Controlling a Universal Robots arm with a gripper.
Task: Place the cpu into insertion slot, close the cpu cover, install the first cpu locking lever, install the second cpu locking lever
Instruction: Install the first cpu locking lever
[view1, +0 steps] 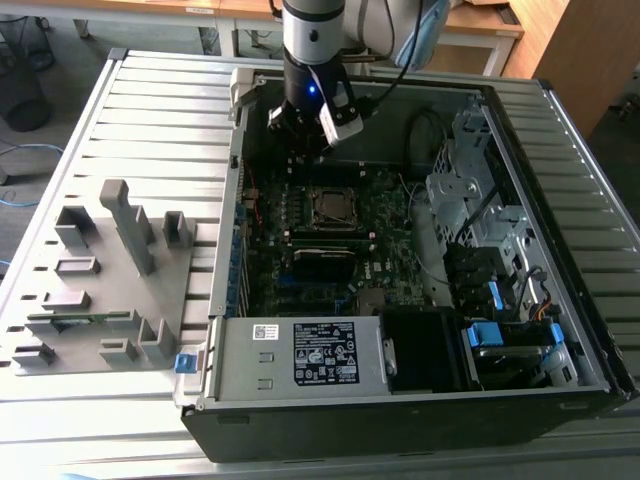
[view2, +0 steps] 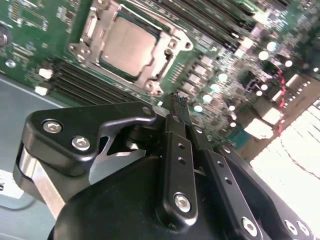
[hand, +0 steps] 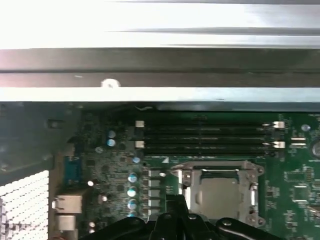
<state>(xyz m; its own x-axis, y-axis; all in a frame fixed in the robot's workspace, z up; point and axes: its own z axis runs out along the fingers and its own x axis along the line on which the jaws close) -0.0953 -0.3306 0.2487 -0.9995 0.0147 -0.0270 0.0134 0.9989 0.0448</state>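
Inside the open computer case (view1: 420, 430), the cpu (view2: 127, 42) sits socketed just beyond the closed, empty jaws.

The exterior view looks steeply down from high and well back. It takes in the whole open computer case (view1: 400, 428) on the slatted desk (view1: 150, 110), with the cpu (view1: 331, 207) small near mid-frame. Both wrist views sit close above the motherboard (hand: 295, 185), with the pincer (view2: 177, 102) in their foreground. The second wrist view faces the cpu (view2: 127, 45) obliquely at close range. The first wrist view looks flatter across the cpu (hand: 218, 197) to the case wall (hand: 160, 75) beyond it. All three views share the cpu and the green board around it.
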